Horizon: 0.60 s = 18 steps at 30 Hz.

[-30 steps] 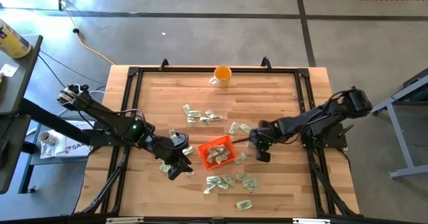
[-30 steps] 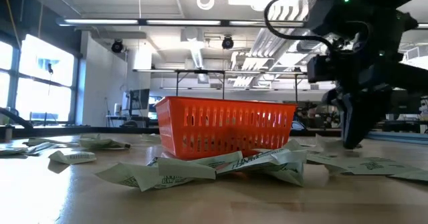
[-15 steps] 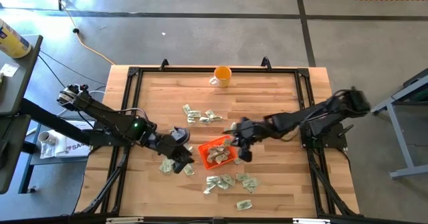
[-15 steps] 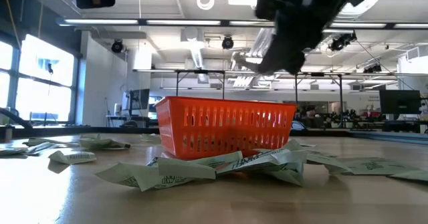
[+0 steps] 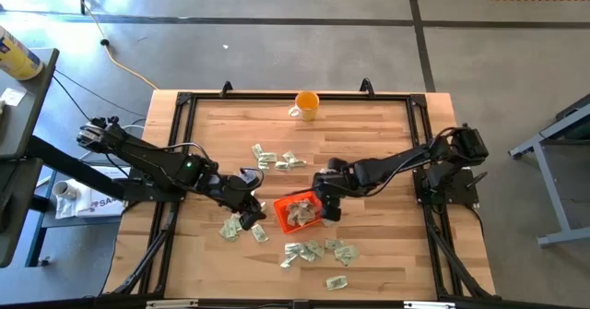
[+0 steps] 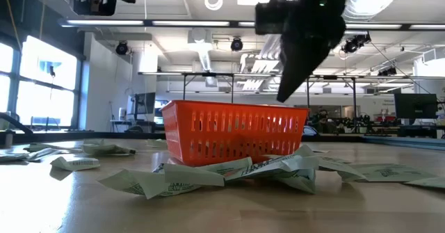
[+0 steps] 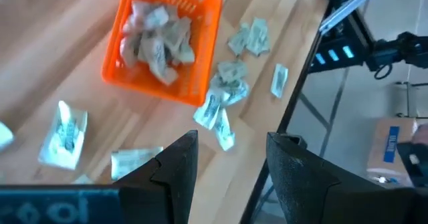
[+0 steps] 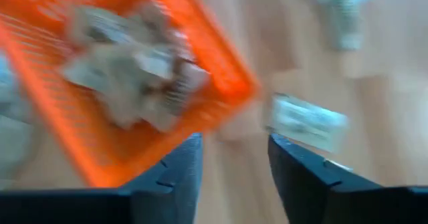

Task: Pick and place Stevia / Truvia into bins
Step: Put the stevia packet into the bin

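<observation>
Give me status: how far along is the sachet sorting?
Partly done. The orange tray already holds a pile of sachets. Right gripper is at the tray's edge, fingers apart, nothing between them. Left gripper is open and empty beside the tray. Loose sachets remain scattered on the table.

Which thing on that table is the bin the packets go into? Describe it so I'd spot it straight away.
Start at the wooden table and look near its middle, between the two dark arms. The bin is a small square orange basket with slotted walls, already holding packets. The only other orange thing, a round mug, stands at the far edge.
</observation>
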{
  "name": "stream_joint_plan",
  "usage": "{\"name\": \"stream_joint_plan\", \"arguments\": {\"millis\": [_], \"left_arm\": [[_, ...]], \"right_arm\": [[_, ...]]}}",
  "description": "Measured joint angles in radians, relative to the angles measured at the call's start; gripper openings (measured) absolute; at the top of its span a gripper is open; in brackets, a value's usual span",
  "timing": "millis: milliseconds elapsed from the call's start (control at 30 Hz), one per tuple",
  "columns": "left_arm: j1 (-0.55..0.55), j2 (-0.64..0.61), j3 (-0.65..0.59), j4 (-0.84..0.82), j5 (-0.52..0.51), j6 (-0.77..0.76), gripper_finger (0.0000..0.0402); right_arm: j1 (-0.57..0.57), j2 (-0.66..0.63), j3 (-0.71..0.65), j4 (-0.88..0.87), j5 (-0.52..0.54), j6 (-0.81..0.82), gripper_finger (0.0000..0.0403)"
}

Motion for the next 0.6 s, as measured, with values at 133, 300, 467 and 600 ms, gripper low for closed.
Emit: {"name": "stream_joint_plan", "arguments": {"millis": [133, 300, 467, 600], "left_arm": [[0.000, 0.007, 0.001, 0.002, 0.004, -0.008, 0.0209], [0.007, 0.015, 0.001, -0.134, -0.107, 0.008, 0.0209], [0.030, 0.059, -0.001, -0.427, -0.172, 0.143, 0.0209], [0.043, 0.133, -0.017, -0.393, -0.165, 0.409, 0.0209]], "right_arm": [[0.036, -0.018, -0.022, -0.097, 0.152, 0.003, 0.0199], [0.065, -0.022, -0.070, -0.154, 0.138, 0.085, 0.0222], [0.107, -0.023, -0.147, -0.158, 0.084, 0.153, 0.0226], [0.141, -0.023, -0.190, -0.166, 0.071, 0.198, 0.0227]]}}
